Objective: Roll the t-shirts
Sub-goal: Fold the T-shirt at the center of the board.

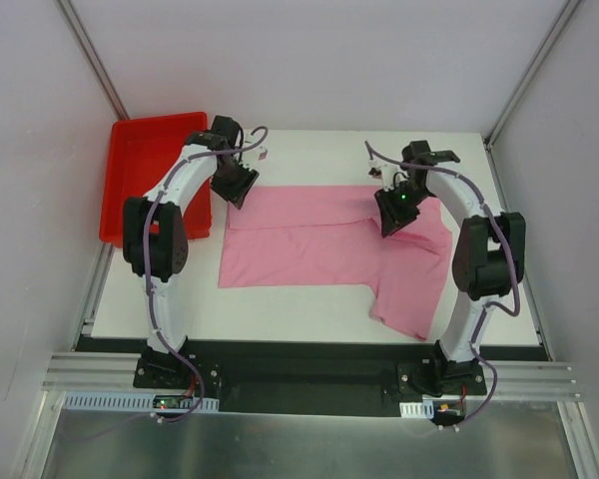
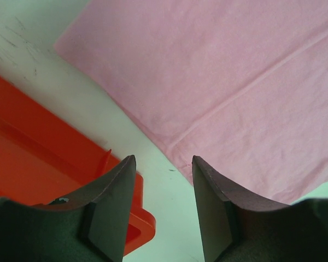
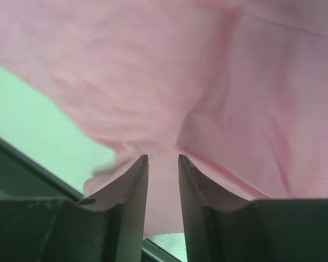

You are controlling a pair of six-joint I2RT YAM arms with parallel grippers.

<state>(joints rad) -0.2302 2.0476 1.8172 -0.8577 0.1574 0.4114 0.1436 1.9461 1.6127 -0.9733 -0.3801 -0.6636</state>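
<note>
The light-pink t-shirt (image 1: 309, 239) lies spread across the white table, with one sleeve (image 1: 409, 294) reaching toward the near edge. A fold line crosses it in the left wrist view (image 2: 235, 82). My left gripper (image 1: 236, 187) hovers at the shirt's far left corner. It is open and empty (image 2: 164, 164), over bare table between the shirt and the tray. My right gripper (image 1: 393, 214) is raised over the shirt's right part. Its jaws stand a narrow gap apart with pink fabric (image 3: 169, 98) between them (image 3: 163, 159), and creases gather toward the tips.
A red plastic tray (image 1: 145, 175) sits at the far left of the table, and its corner (image 2: 136, 224) lies close to my left fingers. The table's black front edge (image 3: 33, 164) runs just beyond the sleeve. White walls enclose the far side.
</note>
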